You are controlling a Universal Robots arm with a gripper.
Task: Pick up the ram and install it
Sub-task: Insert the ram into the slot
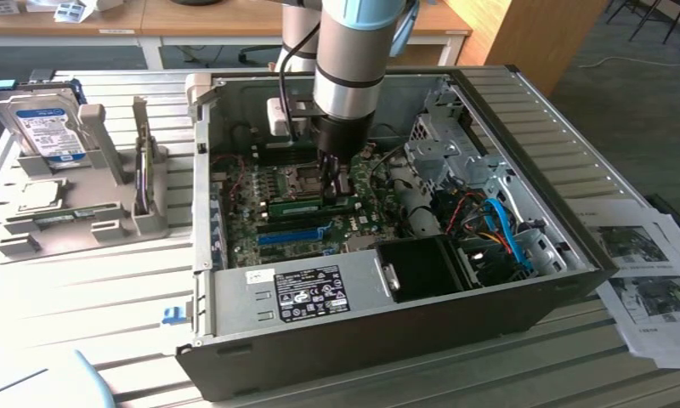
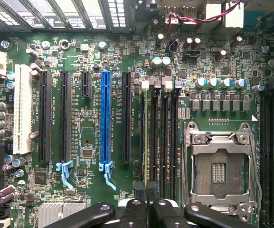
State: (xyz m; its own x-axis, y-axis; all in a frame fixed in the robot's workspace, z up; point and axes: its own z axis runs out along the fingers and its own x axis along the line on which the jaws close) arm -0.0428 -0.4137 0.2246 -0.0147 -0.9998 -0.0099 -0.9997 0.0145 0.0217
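Observation:
The ram (image 1: pixel 298 206) is a thin green stick standing on edge in a memory slot on the motherboard, beside the CPU socket (image 1: pixel 306 176). In the wrist view the ram (image 2: pixel 146 133) appears edge-on as a narrow strip running along the slot nearest the black expansion slots. My gripper (image 1: pixel 340 189) reaches down into the open computer case (image 1: pixel 567 255). Its two black fingertips (image 2: pixel 139 189) stand close together on either side of the ram's top edge, so the gripper (image 2: pixel 147 190) is shut on it.
A blue expansion slot (image 2: pixel 105 118) and a white slot (image 2: pixel 23 114) lie beside the memory slots. The empty CPU socket (image 2: pixel 220 166) is on the other side. Outside the case, a hard drive (image 1: pixel 48 127) stands in a grey fixture (image 1: pixel 68 223), and papers (image 1: pixel 646 272) lie at the exterior view's right.

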